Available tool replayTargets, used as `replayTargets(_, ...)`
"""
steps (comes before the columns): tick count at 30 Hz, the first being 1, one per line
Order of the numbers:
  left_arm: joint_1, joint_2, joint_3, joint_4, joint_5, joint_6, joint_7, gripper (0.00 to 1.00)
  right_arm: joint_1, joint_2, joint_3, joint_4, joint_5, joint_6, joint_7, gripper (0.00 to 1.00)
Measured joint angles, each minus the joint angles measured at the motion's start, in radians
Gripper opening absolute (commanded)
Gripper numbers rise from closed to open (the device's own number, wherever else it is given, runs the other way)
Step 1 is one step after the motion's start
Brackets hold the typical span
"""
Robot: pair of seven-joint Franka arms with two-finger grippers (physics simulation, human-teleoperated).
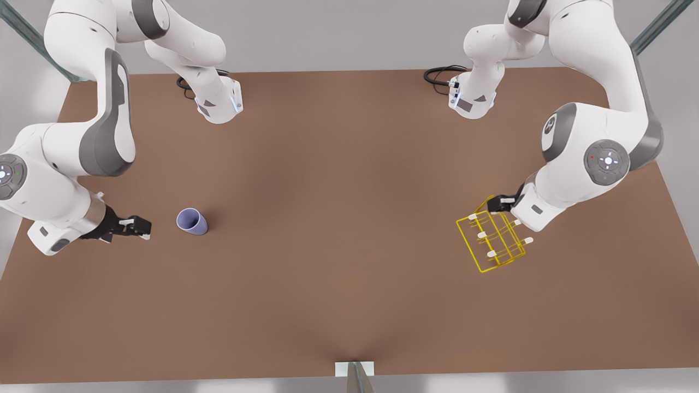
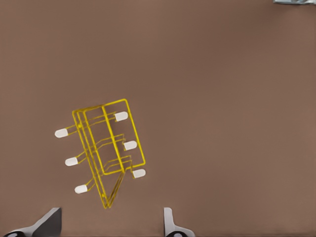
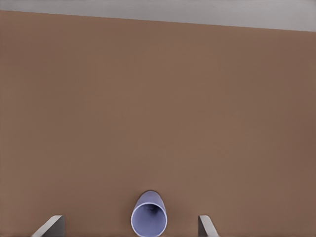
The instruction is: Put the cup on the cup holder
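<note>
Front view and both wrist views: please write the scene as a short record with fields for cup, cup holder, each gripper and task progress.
cup: lavender-blue tumbler on the brown table, at the front view's left
cup holder: yellow wire rack with white-capped prongs, at the front view's right
right gripper: open, beside the cup, not touching it
left gripper: open, at the rack's edge
progress: cup not yet grasped, far from the rack

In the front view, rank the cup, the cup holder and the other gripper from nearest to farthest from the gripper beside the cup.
From the right gripper, front view's left:
1. Cup, just beside it.
2. Cup holder, far across on the front view's right.
3. Left gripper, at the holder; too close to call.
</note>
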Motion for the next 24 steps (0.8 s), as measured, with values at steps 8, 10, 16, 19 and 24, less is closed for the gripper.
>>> replayTargets(8,0.007,0.036,0.000,0.006,-0.027,-0.001,-0.020,1.00,0.016,0.027,0.048,-0.217,0.001,0.032,-0.003,1.00)
replayTargets(10,0.009,0.046,0.002,0.004,-0.031,-0.003,-0.024,1.00,0.022,0.051,0.055,-0.257,0.001,0.070,-0.003,1.00)
replayTargets(16,0.006,0.055,0.003,-0.005,-0.037,-0.013,-0.036,1.00,0.013,0.053,0.058,-0.355,-0.008,0.217,-0.001,1.00)
replayTargets(19,0.002,0.059,0.003,-0.008,-0.040,-0.022,-0.043,1.00,0.027,-0.048,0.069,-0.476,-0.011,0.266,0.021,1.00)
replayTargets(24,0.000,0.061,0.003,-0.010,-0.042,-0.041,-0.053,1.00,0.036,-0.060,0.090,-0.515,-0.012,0.287,0.068,1.00)
